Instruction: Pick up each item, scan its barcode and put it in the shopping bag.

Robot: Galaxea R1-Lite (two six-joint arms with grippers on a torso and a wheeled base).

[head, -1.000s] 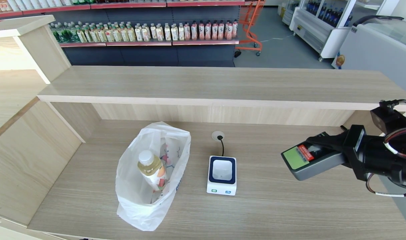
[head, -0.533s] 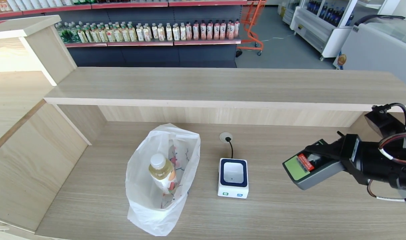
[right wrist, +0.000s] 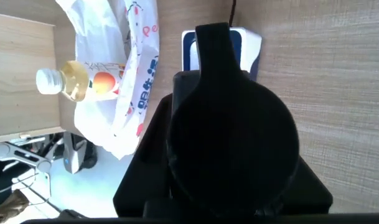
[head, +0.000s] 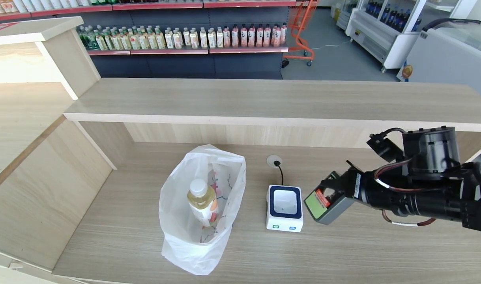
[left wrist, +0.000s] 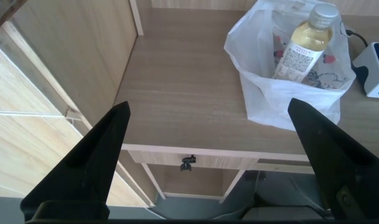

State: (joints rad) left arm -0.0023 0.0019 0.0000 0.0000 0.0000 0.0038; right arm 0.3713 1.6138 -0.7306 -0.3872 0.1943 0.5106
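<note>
Right gripper (head: 332, 188) over the bench (head: 343, 252), fingers (right wrist: 217, 50) pinching a grey box (head: 321, 204), box just beside the scanner (head: 284, 208), shopping bag (head: 173, 225) on the scanner's other side, bottle (head: 202, 199) upright inside, left gripper (left wrist: 209, 109) fingers (left wrist: 96, 162) spread.

The right arm (head: 414, 203) is black and built of round tube sections, with a wide drum-shaped joint (head: 429, 148) whose top rim carries small screws. Red, white and black wires (head: 386, 173) loop along the wrist, and a thin red-and-white cable (head: 406, 224) curves beneath it. A small black camera box (head: 382, 146) sits on a bracket. A white label strip (head: 358, 180) marks the wrist. The right claw (head: 329, 191) is black and angular. The left claw (left wrist: 208, 162) has two flat black fingers (left wrist: 93, 165), each tapering to a point.
</note>
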